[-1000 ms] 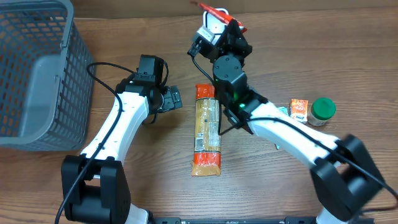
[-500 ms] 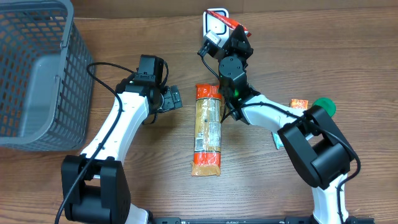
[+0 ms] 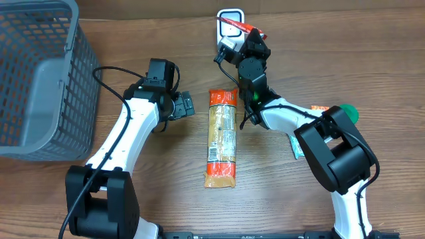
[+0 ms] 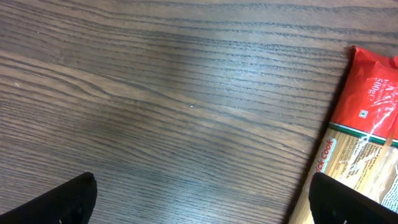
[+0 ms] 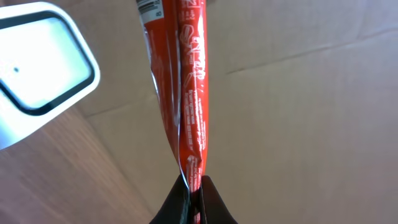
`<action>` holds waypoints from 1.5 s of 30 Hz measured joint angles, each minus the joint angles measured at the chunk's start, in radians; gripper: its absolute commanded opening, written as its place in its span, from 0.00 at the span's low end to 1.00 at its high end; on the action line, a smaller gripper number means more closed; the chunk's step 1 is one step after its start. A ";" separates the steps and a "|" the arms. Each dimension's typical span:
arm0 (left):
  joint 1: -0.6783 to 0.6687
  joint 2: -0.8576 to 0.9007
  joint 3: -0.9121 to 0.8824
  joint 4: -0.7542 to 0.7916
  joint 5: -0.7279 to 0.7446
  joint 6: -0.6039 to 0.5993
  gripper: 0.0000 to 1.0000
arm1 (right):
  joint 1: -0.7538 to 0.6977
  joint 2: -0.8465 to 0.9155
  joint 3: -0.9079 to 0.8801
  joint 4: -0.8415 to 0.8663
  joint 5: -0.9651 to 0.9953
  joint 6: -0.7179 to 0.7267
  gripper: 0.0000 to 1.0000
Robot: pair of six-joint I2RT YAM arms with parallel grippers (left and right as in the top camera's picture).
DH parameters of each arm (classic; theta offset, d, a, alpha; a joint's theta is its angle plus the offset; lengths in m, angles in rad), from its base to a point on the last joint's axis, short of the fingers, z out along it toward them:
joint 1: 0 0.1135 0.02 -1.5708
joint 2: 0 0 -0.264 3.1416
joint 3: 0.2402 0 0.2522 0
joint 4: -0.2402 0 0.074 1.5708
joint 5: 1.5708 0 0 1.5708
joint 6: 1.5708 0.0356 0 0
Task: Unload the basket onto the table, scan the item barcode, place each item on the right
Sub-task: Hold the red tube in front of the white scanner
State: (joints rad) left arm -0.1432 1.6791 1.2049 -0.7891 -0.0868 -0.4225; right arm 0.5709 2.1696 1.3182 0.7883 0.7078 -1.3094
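The right hand [image 5: 191, 186] is clamped on the edge seam of the red packet [image 5: 188, 81], held just beside the white scanner [image 5: 43, 59]; the left hand [image 4: 205, 202] gapes empty. So thin a hold could let the packet twist and present the wrong face.

A wooden table [image 3: 372, 60] with dark brown grain is seen from above. A grey mesh basket [image 3: 83, 79] is set on its far left corner. A long clear packet [image 3: 222, 139] with orange-red ends is laid flat near the middle, lengthwise toward the front edge; its red end and printed label are also seen from the left wrist camera [image 4: 367, 124], beside bare wood [image 4: 155, 93]. A white scanner [image 3: 229, 14] with a dark-rimmed window is placed at the far edge, centre. On the right, a small orange carton [image 3: 319, 108] and a green-lidded jar [image 3: 348, 111] are set just beside each other, both partly hidden.
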 measured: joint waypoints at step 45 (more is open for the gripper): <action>0.000 0.000 0.000 0.000 0.000 0.000 1.00 | -0.060 0.299 0.281 -0.069 0.013 -0.082 0.03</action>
State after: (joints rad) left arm -0.1432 1.6791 1.2049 -0.7895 -0.0868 -0.4225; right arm 0.5114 2.4683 1.5993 0.7189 0.7204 -1.3914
